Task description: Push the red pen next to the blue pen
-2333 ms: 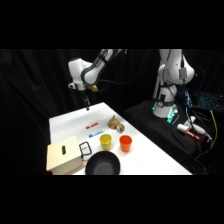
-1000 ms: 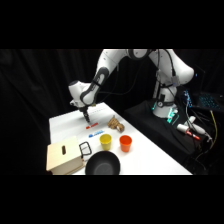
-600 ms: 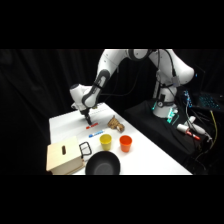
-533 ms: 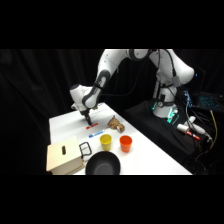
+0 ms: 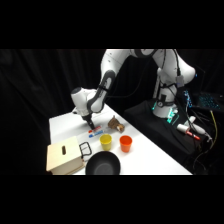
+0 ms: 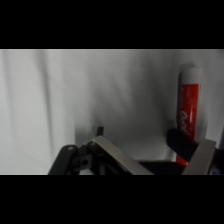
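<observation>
The white arm's pincer (image 5: pixel 89 121) is lowered to the white desk (image 5: pixel 145 155), just above the thin red pen (image 5: pixel 97 129). The thin blue pen (image 5: pixel 92 133) lies just beside the red pen, on its near side. In the wrist view, the red pen (image 6: pixel 189 112) lies against the tip of one finger (image 6: pixel 200 155). The pincer is open. A yellow cup (image 5: pixel 105 142) and an orange cup (image 5: pixel 125 143) stand nearby.
</observation>
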